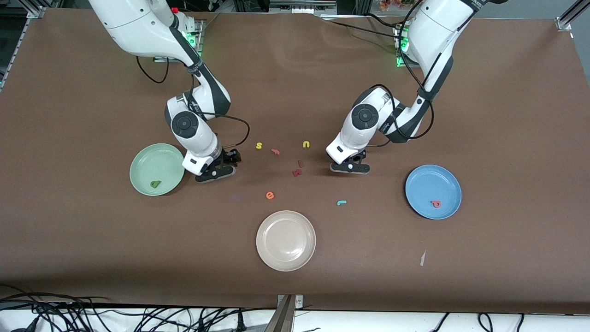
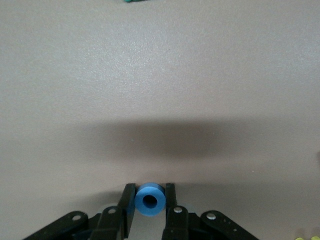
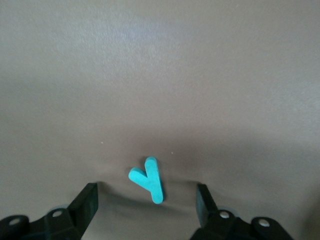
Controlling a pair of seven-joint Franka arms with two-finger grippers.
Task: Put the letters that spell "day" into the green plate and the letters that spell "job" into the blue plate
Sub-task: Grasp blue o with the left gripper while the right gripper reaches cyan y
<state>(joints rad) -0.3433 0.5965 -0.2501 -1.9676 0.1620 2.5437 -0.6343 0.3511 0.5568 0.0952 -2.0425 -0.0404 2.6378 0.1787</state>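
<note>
In the left wrist view, my left gripper point(image 2: 150, 194) is shut on the blue ring "o" point(image 2: 150, 200), low at the table. In the front view it point(image 1: 350, 168) stands between the dark red letters and the blue plate point(image 1: 417, 182), which holds the pinkish-red "b" point(image 1: 436, 203). My right gripper point(image 1: 215, 173) is down beside the green plate point(image 1: 152, 161), where the olive "a" point(image 1: 156, 184) lies. Its jaws point(image 3: 146, 192) stand open around the teal "y" point(image 3: 148, 179), which lies flat on the table. The teal "j" point(image 1: 341, 202) lies nearer the front camera than the left gripper.
A beige plate point(image 1: 286, 240) sits near the front edge. Loose letters lie mid-table: yellow "s" point(image 1: 259, 145), yellow "u" point(image 1: 306, 144), an orange-pink letter point(image 1: 275, 151), two dark red letters point(image 1: 298, 168) and orange "e" point(image 1: 270, 195). A paper scrap point(image 1: 422, 258) lies near the blue plate.
</note>
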